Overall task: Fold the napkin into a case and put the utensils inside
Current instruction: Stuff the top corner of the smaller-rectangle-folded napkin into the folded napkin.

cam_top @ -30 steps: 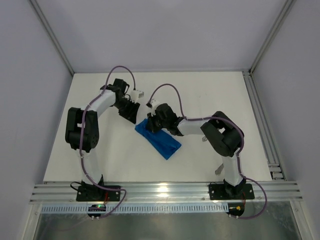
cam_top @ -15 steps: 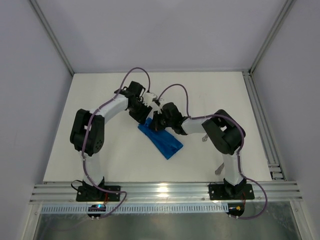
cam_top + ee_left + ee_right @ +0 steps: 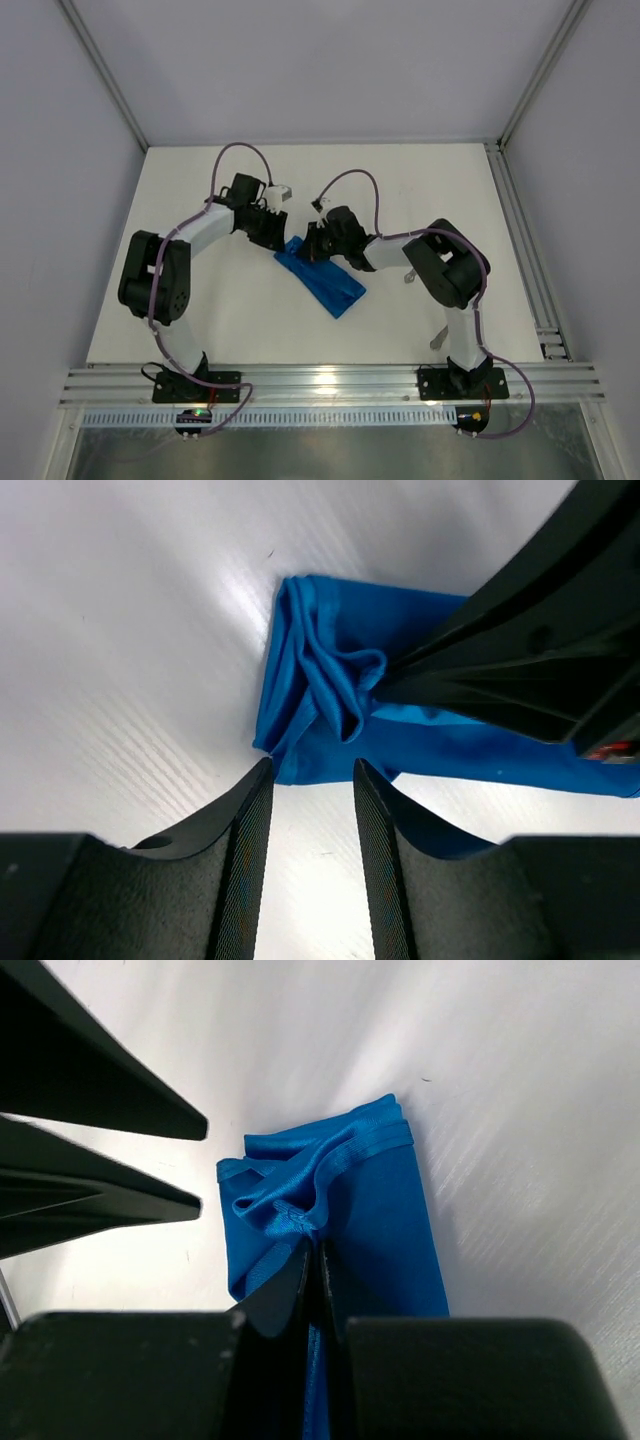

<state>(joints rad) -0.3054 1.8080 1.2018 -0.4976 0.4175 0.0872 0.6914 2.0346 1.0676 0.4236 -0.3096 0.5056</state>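
The napkin [image 3: 322, 281], folded into a narrow blue strip, is lying flat on the table [image 3: 200, 300], running from 10 o'clock to 4 o'clock in the overhead view. Only that view is showing its whole length. Two small silvery pieces [image 3: 408, 275], too small to tell apart, are also lying there at 3 and 5 o'clock beside the right arm.

The wrist views are showing what the overhead hides: the strip's 10 o'clock end is bunching into raised folds. The right gripper [image 3: 312, 1250] is pinching those folds, its fingers closing tight on the cloth [image 3: 385, 1220].

The left gripper [image 3: 312, 770] is hovering with a narrow gap and nothing in it. The crumpled end [image 3: 325, 670] is sitting at 12 o'clock, just beyond its fingertips.
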